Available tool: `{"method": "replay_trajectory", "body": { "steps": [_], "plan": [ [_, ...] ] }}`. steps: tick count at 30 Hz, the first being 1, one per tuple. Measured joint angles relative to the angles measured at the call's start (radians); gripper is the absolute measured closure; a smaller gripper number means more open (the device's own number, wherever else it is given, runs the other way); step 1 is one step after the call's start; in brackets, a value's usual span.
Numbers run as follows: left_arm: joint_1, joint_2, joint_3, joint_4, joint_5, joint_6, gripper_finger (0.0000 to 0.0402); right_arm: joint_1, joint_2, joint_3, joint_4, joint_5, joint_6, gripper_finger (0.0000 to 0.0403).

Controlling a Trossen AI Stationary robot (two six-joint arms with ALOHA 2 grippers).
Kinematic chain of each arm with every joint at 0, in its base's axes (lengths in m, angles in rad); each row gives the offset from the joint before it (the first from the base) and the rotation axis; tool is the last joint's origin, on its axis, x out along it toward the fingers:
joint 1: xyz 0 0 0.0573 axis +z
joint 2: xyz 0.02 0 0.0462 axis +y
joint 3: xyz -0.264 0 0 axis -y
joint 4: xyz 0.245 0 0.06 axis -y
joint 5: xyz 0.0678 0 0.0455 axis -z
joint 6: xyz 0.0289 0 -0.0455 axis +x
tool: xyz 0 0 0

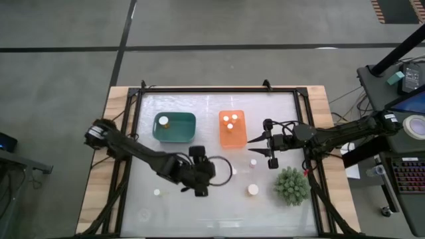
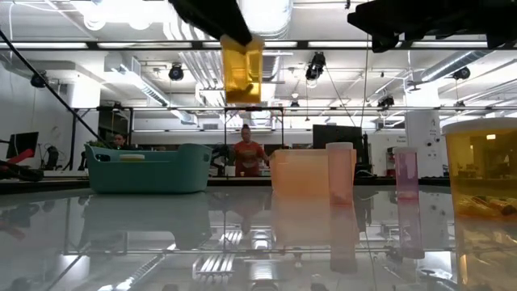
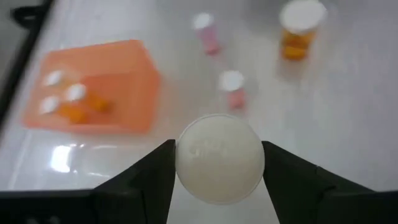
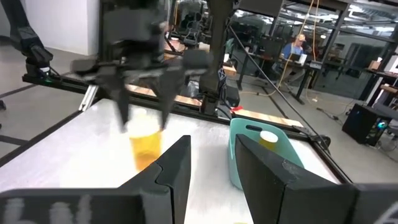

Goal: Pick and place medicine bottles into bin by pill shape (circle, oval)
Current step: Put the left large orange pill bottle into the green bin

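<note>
My left gripper [image 1: 199, 187] hangs over the table's near middle, shut on a medicine bottle [image 2: 242, 69] with a white cap [image 3: 219, 158] and an amber body. The teal bin [image 1: 174, 127] holds one bottle. The orange bin [image 1: 232, 128] holds three. Loose bottles stand upright on the table: two small ones [image 3: 231, 88] [image 3: 205, 30] and a wider one [image 3: 301, 28]. My right gripper [image 1: 269, 150] waits right of the orange bin, level, open with nothing between its fingers [image 4: 211, 165]. My left gripper pinches the bottle's top end, at the white cap's two sides [image 3: 180, 163], between its two fingers. The fingers slant down from the table's left. The amber body [image 4: 146, 146] hangs below them, nearly upright and lifted clear of the table.
A spiky green plant [image 1: 292, 186] stands at the near right. Another small bottle [image 1: 157, 192] stands at the near left. The two bins sit side by side at the far middle. Bare tabletop lies along the near edge.
</note>
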Motion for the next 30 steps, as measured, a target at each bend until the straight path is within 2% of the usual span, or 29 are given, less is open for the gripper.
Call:
{"method": "replay_trajectory", "body": {
  "steps": [7, 18, 30],
  "plan": [
    [0.075, -0.142, -0.07, -0.037, -0.068, -0.025, 0.0204, 0.0, -0.001, 0.001, 0.001, 0.0, -0.016, 0.0287],
    [0.225, -0.375, -0.342, -0.031, -0.219, -0.319, 0.0203, -0.002, 0.0, 0.002, 0.0, 0.002, -0.031, 0.0287],
    [0.388, -0.432, -0.548, -0.005, -0.237, -0.592, 0.0203, -0.002, 0.005, 0.004, 0.001, 0.002, -0.036, 0.0287]
  ]
}}
